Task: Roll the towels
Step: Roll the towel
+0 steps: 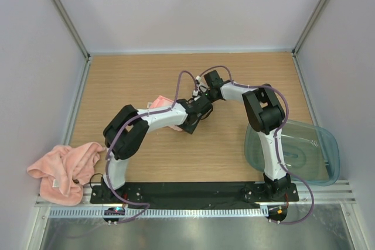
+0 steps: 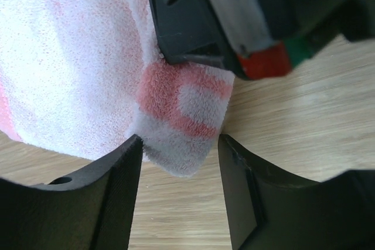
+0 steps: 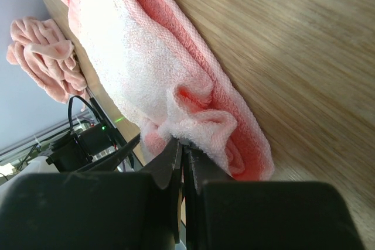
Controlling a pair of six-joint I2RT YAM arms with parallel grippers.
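A pink and white towel (image 1: 159, 103) lies mid-table, partly rolled, mostly hidden under my left arm. In the right wrist view the towel (image 3: 140, 62) stretches away, and my right gripper (image 3: 186, 147) is shut on a bunched fold at its near end. My left gripper (image 2: 179, 144) is open, and the towel's striped corner (image 2: 184, 118) hangs between its fingers (image 2: 117, 174) without being clamped. In the top view the left gripper (image 1: 190, 123) and the right gripper (image 1: 201, 107) meet at the towel's right end. A second pink towel (image 1: 61, 168) lies crumpled at the near left.
A clear plastic bin (image 1: 304, 150) sits at the near right, beside the right arm's base. The crumpled towel also shows in the right wrist view (image 3: 41, 57). Grey walls enclose the wooden table (image 1: 252, 74) on three sides.
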